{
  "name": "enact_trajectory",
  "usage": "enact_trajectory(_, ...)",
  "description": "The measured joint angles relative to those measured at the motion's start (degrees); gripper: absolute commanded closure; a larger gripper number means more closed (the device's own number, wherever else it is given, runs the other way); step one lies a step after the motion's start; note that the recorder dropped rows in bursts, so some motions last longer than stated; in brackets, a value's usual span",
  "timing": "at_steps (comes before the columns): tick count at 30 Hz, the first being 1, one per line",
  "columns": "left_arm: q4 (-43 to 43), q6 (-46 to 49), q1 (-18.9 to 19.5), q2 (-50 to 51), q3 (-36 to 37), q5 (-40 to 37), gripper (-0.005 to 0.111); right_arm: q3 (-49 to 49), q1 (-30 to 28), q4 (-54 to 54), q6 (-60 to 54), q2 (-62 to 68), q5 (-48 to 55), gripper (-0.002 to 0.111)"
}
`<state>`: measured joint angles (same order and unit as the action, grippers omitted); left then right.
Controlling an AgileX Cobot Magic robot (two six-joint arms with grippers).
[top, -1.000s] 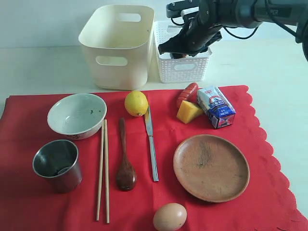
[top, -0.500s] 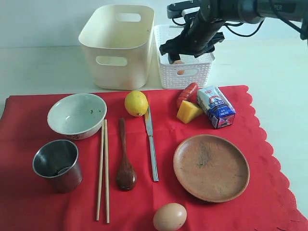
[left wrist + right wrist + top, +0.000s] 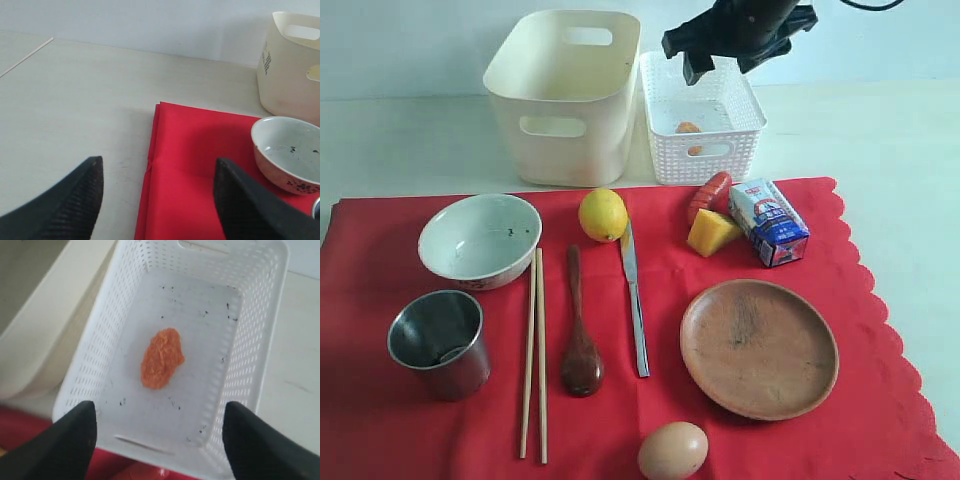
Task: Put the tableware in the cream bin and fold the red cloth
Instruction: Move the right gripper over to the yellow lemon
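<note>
Red cloth (image 3: 865, 420) holds bowl (image 3: 480, 240), cup (image 3: 438, 342), plate (image 3: 758, 347) — left claw (image 3: 157, 162) gapes empty; right claw (image 3: 720, 65) too, above white basket (image 3: 705, 165).

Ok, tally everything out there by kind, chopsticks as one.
Tableware: 6 (bowl, cup, chopsticks, spoon, knife, plate)
Food: 6 (lemon, egg, sausage, yellow wedge, milk carton, orange piece)
Bins: 2 (cream bin, white basket)
Red cloth: 1
Total: 15

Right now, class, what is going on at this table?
The right pincer hangs open above the white perforated plastic basket, where an orange food scrap lies; it holds nothing. The left pincer, open too, hovers near the red cloth. The green-white ceramic bowl, steel cup and round brown plate sit on the cloth, outside the cream plastic bin.
</note>
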<state>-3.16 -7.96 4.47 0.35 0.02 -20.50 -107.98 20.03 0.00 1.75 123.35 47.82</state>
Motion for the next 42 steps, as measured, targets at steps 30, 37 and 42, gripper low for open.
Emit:
enact_trajectory(30, 0.00, 0.00, 0.00, 0.00, 0.00, 0.00, 0.045, 0.00, 0.00, 13.74, -5.04, -16.40, 21.54, 0.050)
enact_trajectory(37, 0.00, 0.00, 0.00, 0.00, 0.00, 0.00, 0.045, 0.00, 0.28, 19.97, -8.20, -19.26, 22.13, 0.050)
enact_trajectory(42, 0.00, 0.00, 0.00, 0.00, 0.00, 0.00, 0.045, 0.00, 7.15, 21.19, -11.88, -17.94, 21.46, 0.050)
